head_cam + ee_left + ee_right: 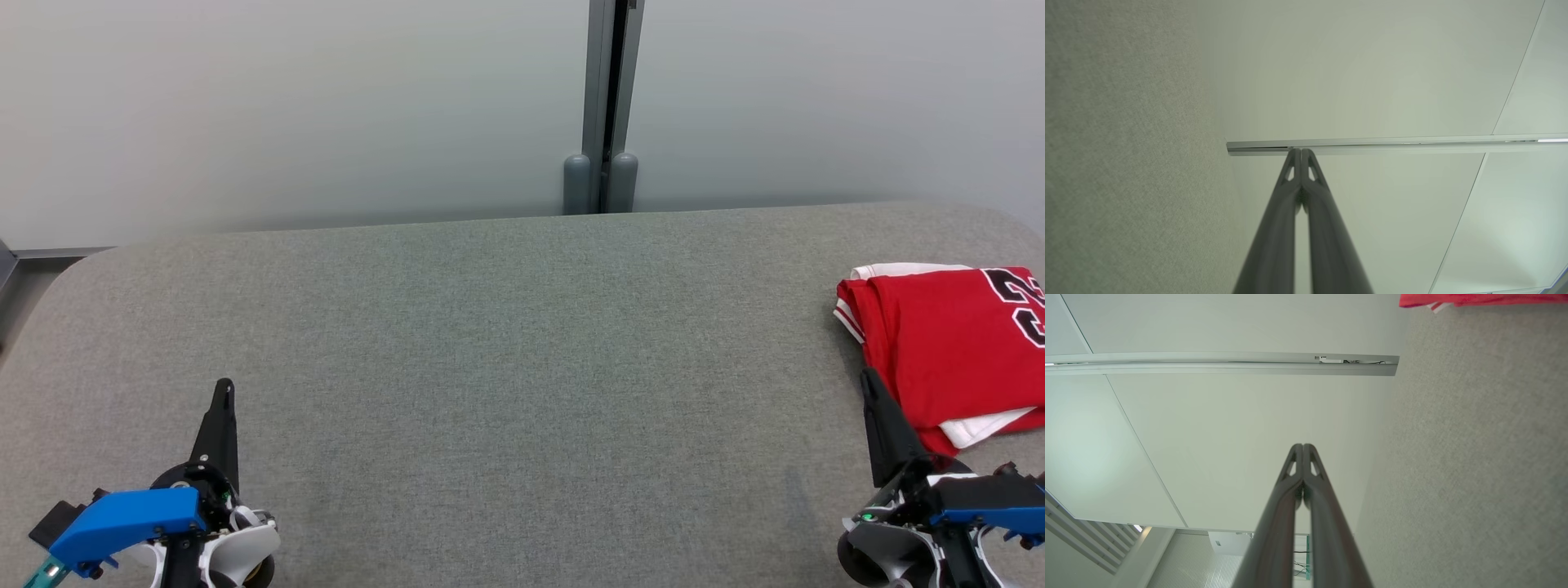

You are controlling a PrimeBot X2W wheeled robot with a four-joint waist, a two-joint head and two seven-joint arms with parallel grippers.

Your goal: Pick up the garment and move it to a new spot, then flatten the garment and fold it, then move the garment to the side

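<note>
**Jersey folded and set aside, both arms idle**

From where I stand, the red sports jersey with white trim and black numerals [947, 343] lies folded into a compact rectangle on the grey felt-covered table [522, 367]. It sits just ahead of the right gripper [872, 392] and a little to that gripper's outer side. In the head view the dark fingertip overlaps the jersey's near corner. The right wrist view, though, puts the jersey [1478, 299] off at the edge, apart from the fingers, so I judge there is no contact.

The right gripper [1303, 451] has its two long fingers pressed together tip to tip, with nothing between them. The left gripper [222, 396] is well apart from the jersey, with the bare table stretching away on its inner side. Its fingers [1286, 212] are likewise pinched together on nothing and point toward the pale panelled wall [326, 106].

To my eye the fold is made and the last step, moving the jersey aside, looks done or very nearly so. A white layer peeks out under the red at the edge nearest the right gripper. Any further nudge would call for that gripper to spread its fingers, take the whole stack at that near edge, and slide it outward gently so the layers do not shear apart. Otherwise the arms need only rest.
</note>
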